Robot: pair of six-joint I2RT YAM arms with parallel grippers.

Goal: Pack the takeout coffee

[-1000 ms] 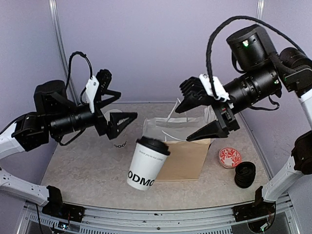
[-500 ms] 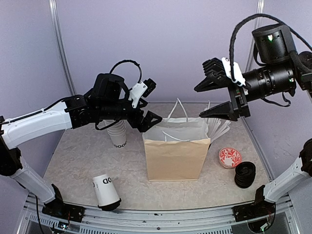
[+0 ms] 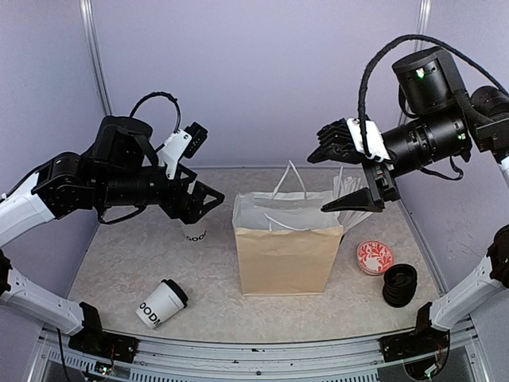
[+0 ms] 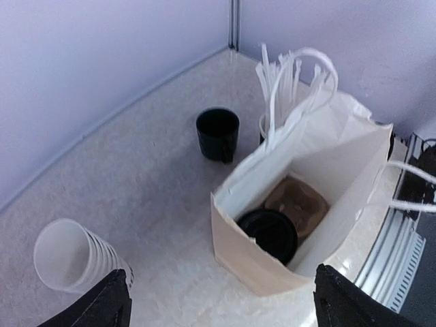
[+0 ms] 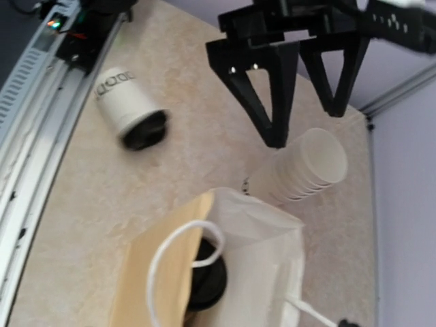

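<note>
One takeout coffee cup (image 3: pixel 161 302), white with a black lid, lies on its side on the table at the front left; it also shows in the right wrist view (image 5: pixel 129 112). A second black lid (image 4: pixel 269 231) shows inside the open brown paper bag (image 3: pixel 286 251), sitting in a brown tray (image 4: pixel 300 203); the right wrist view shows that lid too (image 5: pixel 211 279). My left gripper (image 3: pixel 199 199) is open and empty, in the air left of the bag. My right gripper (image 3: pixel 340 175) is open and empty, above the bag's right side.
A stack of lidless white cups (image 3: pixel 191 227) stands left of the bag, under my left gripper. White sticks (image 3: pixel 354 205) stand right of the bag. A red patterned dish (image 3: pixel 374 256) and a black ribbed stack (image 3: pixel 399 284) sit at the right. Metal rail along the front edge.
The lidded cup dropped from mid-air in front of the bag to the table at the front left and rolled. My left gripper swung over the bag's edge, then back left.
</note>
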